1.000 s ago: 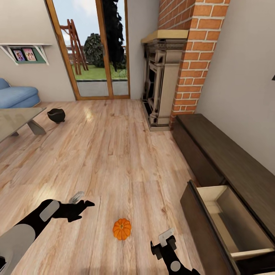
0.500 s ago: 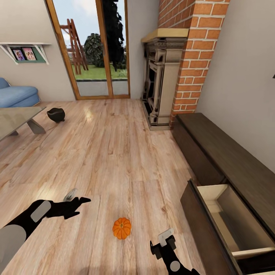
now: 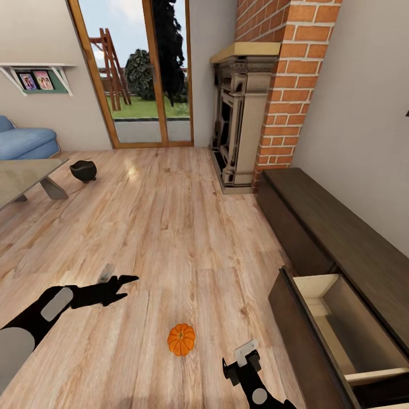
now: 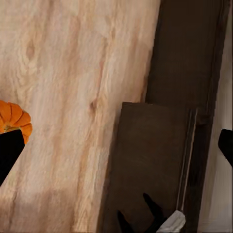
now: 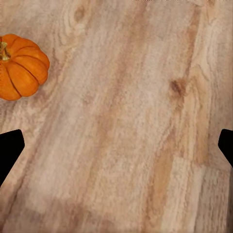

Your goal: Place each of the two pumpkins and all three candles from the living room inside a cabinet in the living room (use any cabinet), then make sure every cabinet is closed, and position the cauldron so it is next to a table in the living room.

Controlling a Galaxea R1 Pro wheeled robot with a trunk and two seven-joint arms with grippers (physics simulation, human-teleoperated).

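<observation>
**Both tools empty, pumpkin on the floor**

The left tool (image 3: 122, 282) and right tool (image 3: 241, 363) hang with fingers spread, holding nothing. Between them the pumpkin (image 3: 181, 339) sits on the floorboards, near the cabinet's (image 3: 341, 238) open drawer (image 3: 346, 329). Far off, the cauldron (image 3: 83, 170) stands beside the coffee table (image 3: 23, 176).

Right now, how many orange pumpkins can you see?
1. The pumpkin sits on the wooden floor between the two arms, left of the cabinet's open drawer. Another may be out of view.
</observation>
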